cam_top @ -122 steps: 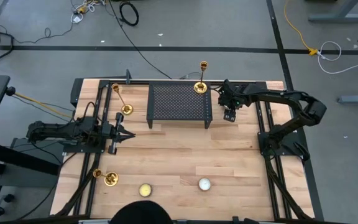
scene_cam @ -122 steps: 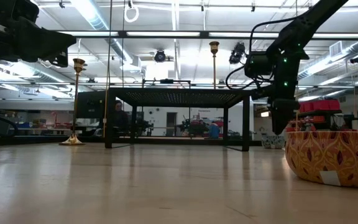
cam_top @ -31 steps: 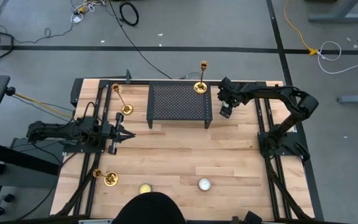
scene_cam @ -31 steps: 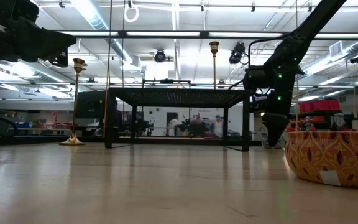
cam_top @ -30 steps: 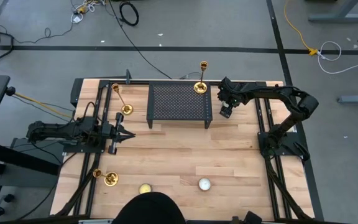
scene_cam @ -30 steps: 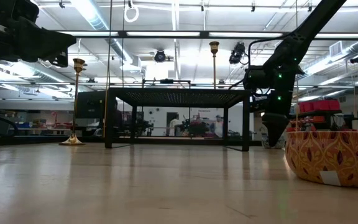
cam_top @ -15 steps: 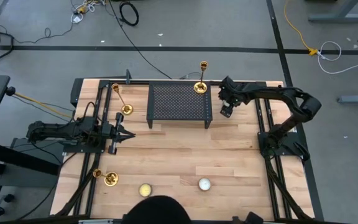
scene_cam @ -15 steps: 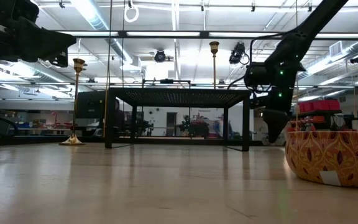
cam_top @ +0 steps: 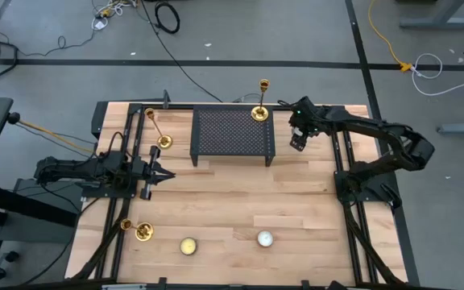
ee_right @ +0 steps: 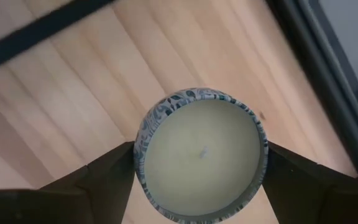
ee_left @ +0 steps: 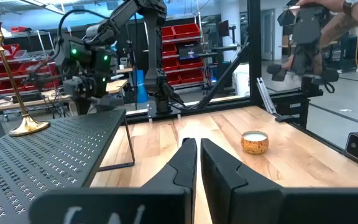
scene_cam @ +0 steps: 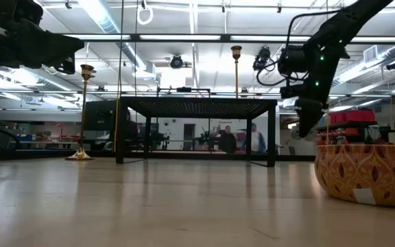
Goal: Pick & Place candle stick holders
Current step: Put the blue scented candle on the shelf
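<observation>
Three brass candle stick holders stand upright on their round bases: one on the black mesh rack's far right corner (cam_top: 260, 112), one on the table left of the rack (cam_top: 163, 142), and one near the front left (cam_top: 142, 232). My right gripper (cam_top: 297, 143) hangs right of the rack, above the table, shut on a round candle in a blue-patterned tin (ee_right: 201, 152). My left gripper (cam_top: 156, 173) is shut and empty at the table's left, level above the wood; its fingers show in the left wrist view (ee_left: 197, 165). My right gripper pinches the candle tin by its round wall (ee_right: 139, 155) between its two fingers (ee_right: 104, 177), one on each opposite side. The fingers come from above, pointing down. The tin sits level, wax side up; it appears clear of the table.
The black mesh rack (cam_top: 230, 133) stands at the far middle on thin legs. Two more candles sit near the front edge (cam_top: 188, 246) (cam_top: 264, 238); one looms at the right of the low view (scene_cam: 365, 171). A person's hand (ee_left: 347, 9) shows beyond the table.
My right gripper has risen from near the table and gone slightly toward the right edge, now shut on the candle tin. A person's head at the table's near edge has gone out of the high view.
</observation>
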You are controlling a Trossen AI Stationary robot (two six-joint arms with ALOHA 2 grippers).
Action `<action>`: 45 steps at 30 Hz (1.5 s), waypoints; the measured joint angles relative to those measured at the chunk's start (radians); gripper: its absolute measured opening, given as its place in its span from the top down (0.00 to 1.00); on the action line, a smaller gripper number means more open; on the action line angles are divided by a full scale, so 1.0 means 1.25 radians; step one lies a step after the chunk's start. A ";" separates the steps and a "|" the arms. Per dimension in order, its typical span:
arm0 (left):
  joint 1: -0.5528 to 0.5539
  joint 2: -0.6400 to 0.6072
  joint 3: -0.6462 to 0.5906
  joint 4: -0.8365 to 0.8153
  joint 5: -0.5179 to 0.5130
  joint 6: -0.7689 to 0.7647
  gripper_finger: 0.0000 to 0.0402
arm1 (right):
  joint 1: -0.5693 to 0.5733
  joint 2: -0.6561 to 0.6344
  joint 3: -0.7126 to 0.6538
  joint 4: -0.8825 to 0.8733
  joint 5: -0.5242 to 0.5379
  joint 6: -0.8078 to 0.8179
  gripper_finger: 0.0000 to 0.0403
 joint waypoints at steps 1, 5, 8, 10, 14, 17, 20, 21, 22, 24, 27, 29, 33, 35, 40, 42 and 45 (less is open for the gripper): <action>0.000 0.000 0.000 0.000 0.000 0.000 0.94 | 0.000 -0.011 0.000 -0.004 0.000 0.002 0.23; 0.000 0.000 0.000 0.000 0.000 0.000 0.94 | 0.000 -0.050 0.000 -0.006 0.000 0.010 0.23; 0.000 0.000 0.000 0.000 0.000 0.000 0.94 | 0.000 -0.067 0.000 -0.006 0.000 0.011 0.23; 0.000 0.000 0.000 0.000 0.000 0.000 0.94 | 0.001 -0.074 0.000 -0.006 0.000 0.011 0.23; 0.000 0.000 0.000 0.000 0.000 0.000 0.94 | 0.015 -0.087 0.000 -0.006 0.000 0.012 0.23; 0.000 0.000 0.000 0.000 0.000 0.000 0.94 | 0.034 -0.095 0.015 -0.028 -0.001 0.015 0.23; 0.000 0.000 0.000 0.000 0.000 0.000 0.94 | 0.053 -0.101 0.049 -0.056 -0.001 0.020 0.23; 0.000 0.000 0.000 0.000 0.000 0.000 0.94 | 0.058 -0.104 0.061 -0.070 -0.001 0.020 0.23; 0.000 0.000 0.000 0.000 0.000 0.000 0.94 | 0.064 -0.105 0.073 -0.083 -0.001 0.020 0.23; 0.000 0.000 0.000 0.000 0.000 0.000 0.94 | 0.075 -0.108 0.098 -0.107 -0.001 0.020 0.23; 0.000 0.000 0.000 0.000 0.000 0.000 0.94 | 0.091 -0.110 0.137 -0.155 -0.001 0.020 0.23; 0.000 0.000 0.000 0.000 0.000 0.000 0.94 | 0.102 -0.110 0.159 -0.188 0.000 0.020 0.23; 0.000 0.000 0.000 0.000 0.000 0.000 0.94 | 0.130 -0.110 0.193 -0.235 -0.001 0.020 0.23; 0.000 0.000 0.000 0.000 0.000 0.000 0.94 | 0.144 -0.109 0.210 -0.253 -0.001 0.020 0.23; 0.000 0.000 0.000 0.000 0.000 0.000 0.94 | 0.176 -0.109 0.243 -0.266 -0.008 0.020 0.23; 0.000 0.000 0.000 0.000 0.000 0.000 0.94 | 0.194 -0.106 0.258 -0.260 -0.036 0.020 0.23; 0.000 0.000 0.000 0.000 0.000 0.000 0.94 | 0.225 -0.091 0.279 -0.256 -0.079 0.029 0.23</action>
